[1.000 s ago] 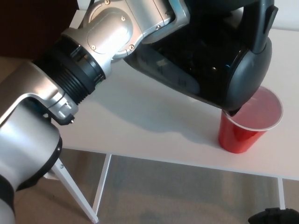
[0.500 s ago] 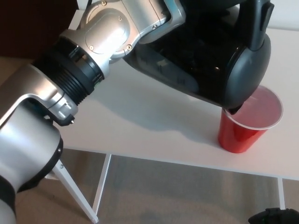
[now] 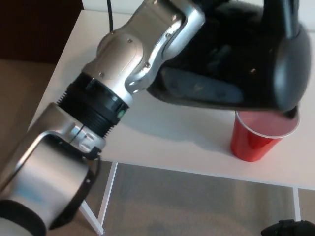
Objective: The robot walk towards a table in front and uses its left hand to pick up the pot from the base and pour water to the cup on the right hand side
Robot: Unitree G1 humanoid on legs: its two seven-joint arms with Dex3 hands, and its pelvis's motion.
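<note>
You are at the pouring step: the left hand [image 3: 216, 54] grasps the black pot [image 3: 256, 73], held tilted directly above the red cup [image 3: 253, 140] on the white worktop [image 3: 162, 142]. Next, level the pot without knocking the cup.

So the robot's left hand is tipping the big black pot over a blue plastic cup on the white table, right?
Almost. The cup is red, not blue. The head view shows the robot's left hand tipping the big black pot over a red plastic cup on the white table.
</note>
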